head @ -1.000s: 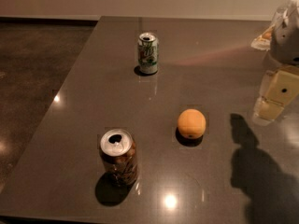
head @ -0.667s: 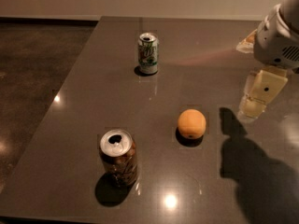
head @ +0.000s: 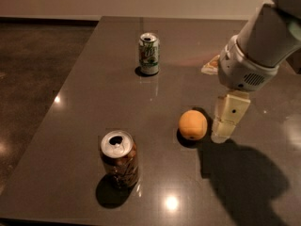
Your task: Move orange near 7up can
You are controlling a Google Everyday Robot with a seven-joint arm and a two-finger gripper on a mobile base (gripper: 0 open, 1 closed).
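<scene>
The orange [head: 193, 124] lies on the dark table [head: 94, 102], right of the middle. The 7up can [head: 149, 53], green and white with a silver top, stands upright towards the back, well apart from the orange. My gripper [head: 221, 134] hangs down from the white arm at the right, low over the table. It is just to the right of the orange, close beside it, and it holds nothing that I can see.
A brown can [head: 120, 158] with a silver top stands upright near the front left. My gripper's other finger shows, partly behind the arm. The table's left edge drops to a dark floor [head: 33, 65].
The arm has come in from the right edge, moving left and down. The gripper now stands right beside the orange. The orange and both cans have not moved.
</scene>
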